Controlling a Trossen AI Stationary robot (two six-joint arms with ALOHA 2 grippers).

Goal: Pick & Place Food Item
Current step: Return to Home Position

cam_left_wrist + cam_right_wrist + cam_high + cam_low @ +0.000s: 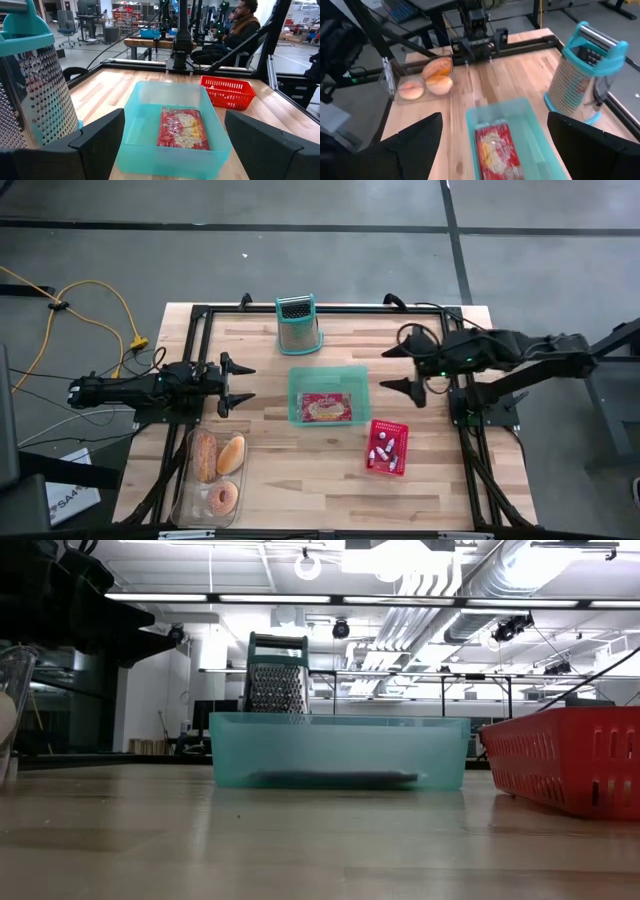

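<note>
Left arm (pixel 130 390) left of teal bin (pixel 328 369), right arm (pixel 520 348) right of it: matte black, boxy links. Wedge-shaped pointed fingers (pixel 97 142). Black cable (pixel 411 332) loops off right arm.

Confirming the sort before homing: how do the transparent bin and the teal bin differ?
The transparent bin is clear and holds two breads and a doughnut; the teal bin is tinted and holds one red packet. The transparent bin sits at a left-side table corner; the teal bin sits mid-table. Both are open-topped rectangles.
</note>
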